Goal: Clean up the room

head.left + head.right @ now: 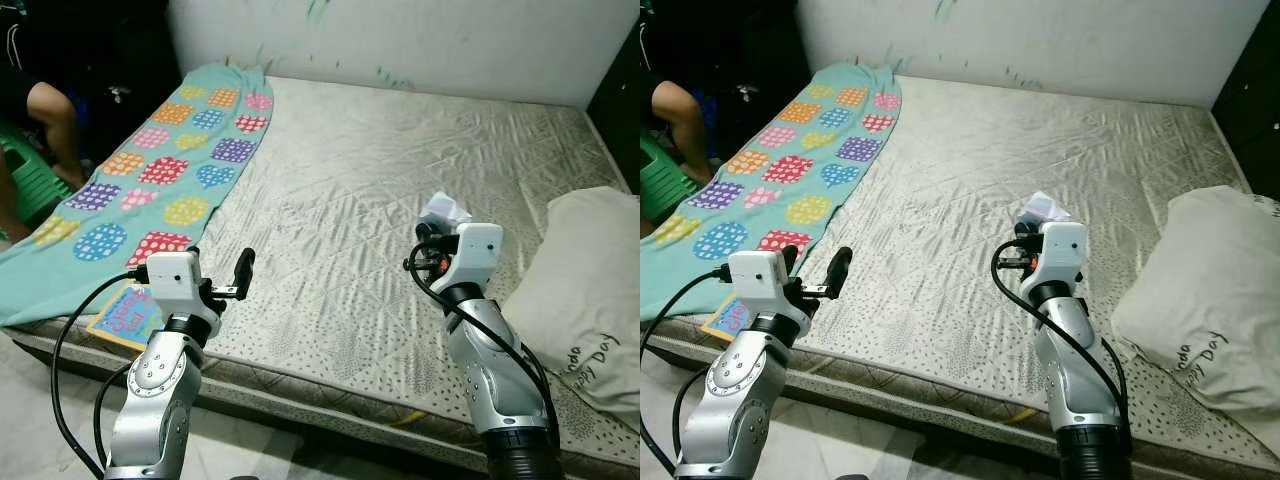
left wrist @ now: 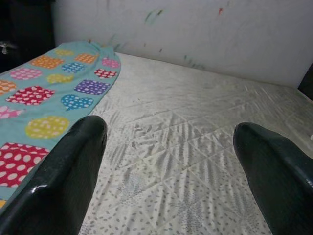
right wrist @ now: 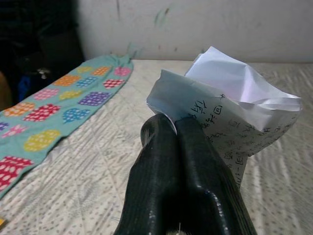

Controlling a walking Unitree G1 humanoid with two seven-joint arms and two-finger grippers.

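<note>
Crumpled paper (image 3: 230,105), handwriting on it, is pinched in the right claw (image 3: 183,128). Fingers are pressed together on its lower edge and the rest of the wad fans out above the tips. In the head views the paper (image 1: 444,209) sticks up past the right wrist, lifted clear of the mattress (image 1: 380,170), roughly over its middle-right. My read: it's held up like that because it's litter to carry off the bed, not to put down here. No bin in view, so drop-off point unknown.

Grip is on one edge only. The wad looks light and springy, so it could slip or tear if swung fast.

Left claw (image 2: 171,142) is wide open, empty, both fingers splayed with bare mattress between them. It hovers at the near-left edge of the bed, pointing toward the far wall (image 1: 420,40). Looks parked ready for a next pick.

Other candidates for tidying:
- Teal blanket (image 1: 150,170) with coloured dotted patches, laid along the left side of the bed, near end hanging over the edge.
- Colourful book or card (image 1: 128,317) at the near-left corner, partly on top of the blanket, just beside the left arm.
- White pillow (image 1: 585,290) with printed lettering at the right edge, near side, looks off its usual spot.

Person's leg (image 1: 55,125) at far left beside a green chair (image 1: 30,180), well apart from both claws.
</note>
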